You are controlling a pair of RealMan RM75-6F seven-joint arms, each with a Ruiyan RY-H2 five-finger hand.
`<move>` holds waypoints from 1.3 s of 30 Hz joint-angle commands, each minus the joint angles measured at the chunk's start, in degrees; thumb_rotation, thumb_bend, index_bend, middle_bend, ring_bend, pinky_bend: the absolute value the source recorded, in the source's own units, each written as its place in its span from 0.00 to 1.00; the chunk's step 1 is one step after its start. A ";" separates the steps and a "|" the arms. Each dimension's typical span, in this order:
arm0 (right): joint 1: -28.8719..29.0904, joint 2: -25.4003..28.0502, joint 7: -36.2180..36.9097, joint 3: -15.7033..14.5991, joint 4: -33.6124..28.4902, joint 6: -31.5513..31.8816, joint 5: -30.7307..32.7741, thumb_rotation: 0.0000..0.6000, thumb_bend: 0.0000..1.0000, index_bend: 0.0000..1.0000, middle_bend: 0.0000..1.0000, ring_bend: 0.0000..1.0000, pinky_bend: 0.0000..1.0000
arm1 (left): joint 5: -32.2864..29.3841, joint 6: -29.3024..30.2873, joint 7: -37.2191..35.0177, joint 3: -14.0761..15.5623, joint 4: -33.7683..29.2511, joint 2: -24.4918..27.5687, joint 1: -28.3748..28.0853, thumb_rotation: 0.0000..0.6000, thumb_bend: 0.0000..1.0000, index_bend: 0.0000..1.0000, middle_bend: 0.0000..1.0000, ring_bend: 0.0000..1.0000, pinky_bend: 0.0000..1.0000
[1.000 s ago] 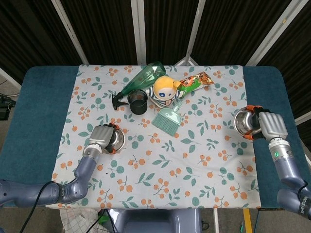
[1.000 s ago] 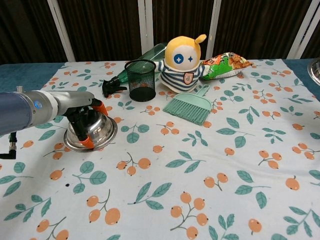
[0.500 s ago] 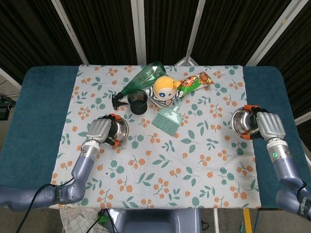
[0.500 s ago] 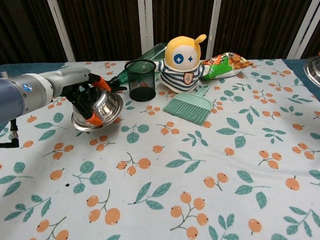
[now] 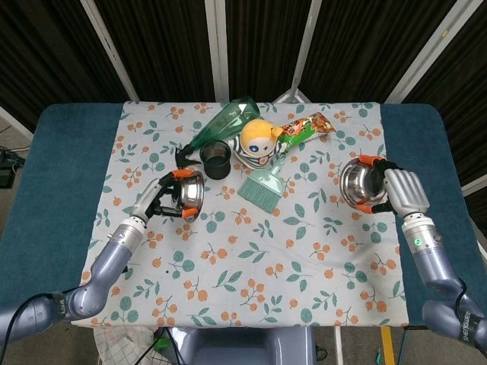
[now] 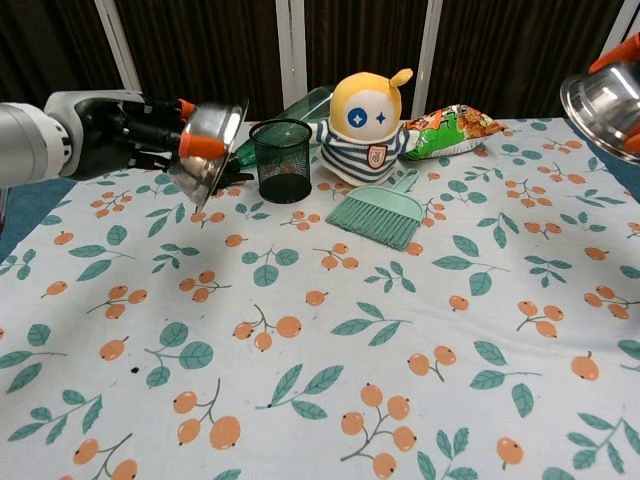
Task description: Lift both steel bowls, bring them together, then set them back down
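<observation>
Steel bowls [image 5: 190, 192] [image 5: 358, 185], shiny, tilted, held aloft.

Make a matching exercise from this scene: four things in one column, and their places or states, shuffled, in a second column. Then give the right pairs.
Things:
1. left steel bowl
2. right steel bowl
3. mesh pen cup
4. green brush

Places or states:
A. lying flat on the cloth in front of the doll
B. held off the table by the right robot hand
C. standing upright beside the doll
D. held off the table and tipped on its side by the left robot hand

Pairs: 1-D, 2-B, 3-C, 4-A
</observation>
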 commanded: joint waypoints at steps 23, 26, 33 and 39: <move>2.96 -0.73 47.54 7.17 -8.56 -5.85 -14.46 1.00 0.07 0.36 0.26 0.38 0.34 | 31.81 -11.11 -40.51 -9.43 5.57 -4.69 8.26 1.00 0.15 0.51 0.45 0.26 0.47; 4.00 -1.40 48.66 7.32 -9.25 -6.67 -14.42 1.00 0.06 0.36 0.26 0.38 0.34 | 32.93 -9.47 -41.34 -8.55 5.87 -5.84 7.44 1.00 0.15 0.51 0.44 0.26 0.47; 6.06 -4.66 45.10 7.31 -10.04 -7.24 -10.83 1.00 0.06 0.36 0.26 0.38 0.34 | 33.54 -6.27 -42.97 -7.33 5.79 -8.51 5.86 1.00 0.15 0.49 0.41 0.22 0.45; 7.30 -10.10 34.23 7.26 -8.24 -2.31 -6.19 1.00 0.06 0.36 0.26 0.38 0.34 | 33.02 -2.82 -41.62 -6.27 5.49 -10.01 4.73 1.00 0.15 0.50 0.41 0.22 0.45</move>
